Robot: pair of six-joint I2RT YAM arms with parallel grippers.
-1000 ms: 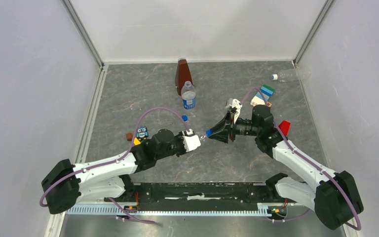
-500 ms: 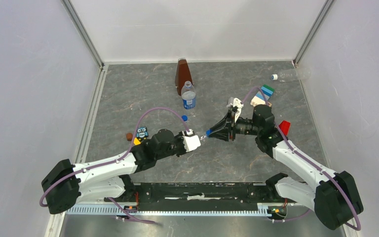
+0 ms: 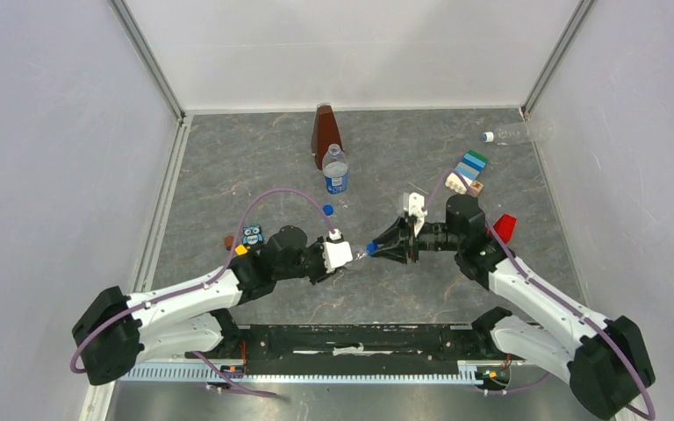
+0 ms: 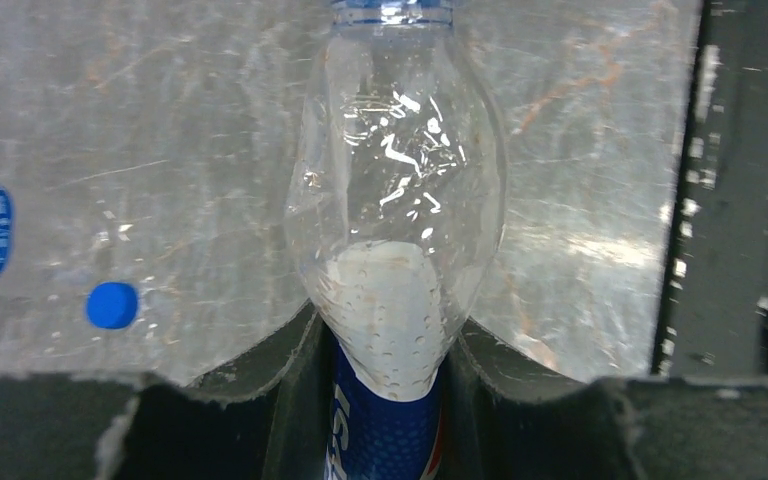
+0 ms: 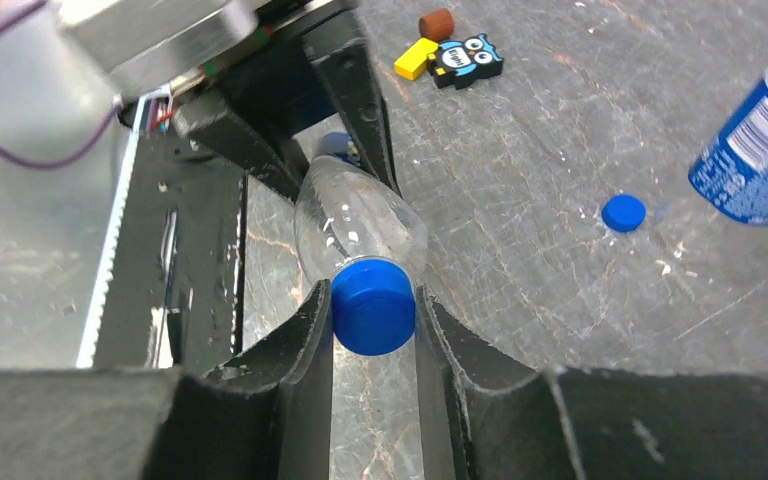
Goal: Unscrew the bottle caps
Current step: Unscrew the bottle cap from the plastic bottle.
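Note:
My left gripper (image 4: 390, 340) is shut on the blue-labelled body of a clear bottle (image 4: 397, 200), which it holds tilted above the table, cap end higher. The bottle's neck points at the right arm. My right gripper (image 5: 372, 312) is shut on this bottle's blue cap (image 5: 372, 305), one finger on each side. From above, the two grippers (image 3: 338, 254) (image 3: 379, 248) meet mid-table with the bottle (image 3: 360, 252) between them. A second labelled bottle (image 3: 336, 171) stands upright and uncapped, with a loose blue cap (image 3: 328, 210) near it. A third, unlabelled bottle (image 3: 516, 133) lies at the back right with a white cap (image 3: 488, 137).
A brown pyramid-shaped object (image 3: 325, 132) stands behind the upright bottle. An owl block (image 3: 252, 235) and small yellow and brown pieces (image 3: 228, 241) lie just behind the left arm. Stacked toy blocks (image 3: 469, 171) and a red block (image 3: 505, 226) sit beside the right arm.
The right gripper has closed on the held bottle's cap. Its wrist has turned and slid slightly nearer. The left arm has shifted slightly with the bottle.

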